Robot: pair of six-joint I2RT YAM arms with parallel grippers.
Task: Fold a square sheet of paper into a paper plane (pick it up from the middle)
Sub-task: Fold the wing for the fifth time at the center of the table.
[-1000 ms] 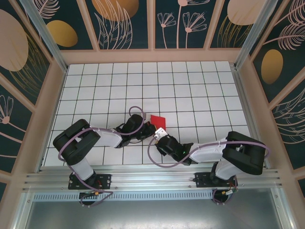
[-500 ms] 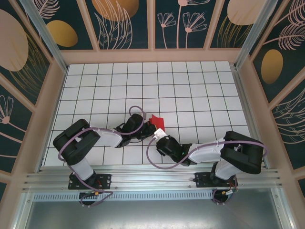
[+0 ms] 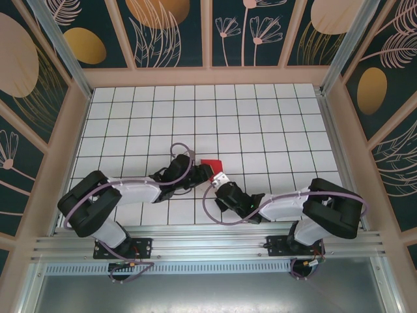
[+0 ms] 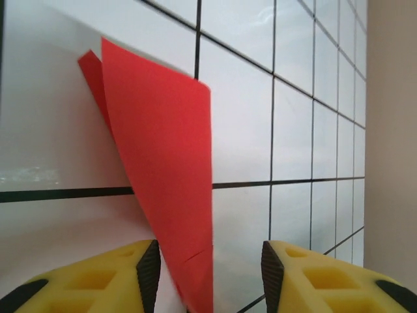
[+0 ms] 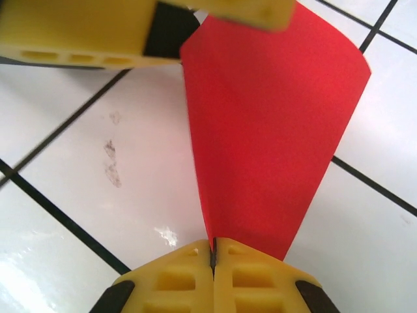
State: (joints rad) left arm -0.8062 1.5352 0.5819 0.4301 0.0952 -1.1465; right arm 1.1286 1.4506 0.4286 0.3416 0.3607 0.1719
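Note:
The square sheet of paper is bright red and folded along a crease into a tapering wedge, just above the tiled table in front of both arms. My right gripper is shut on its narrow end, and the paper fans out away from the jaws. My left gripper is open. The paper stands between its yellow fingers, close to the left pad and apart from the right one. From above, the left gripper and the right gripper meet at the paper's near edge.
White grid-tiled table walled by patterned panels at the back and sides. The left gripper's yellow finger crosses the top of the right wrist view, close to the paper. Small smudges mark a tile.
My right gripper has closed on the paper's narrow end. My left gripper has opened and let the paper go. The left arm's elbow has swung lower and to the left.

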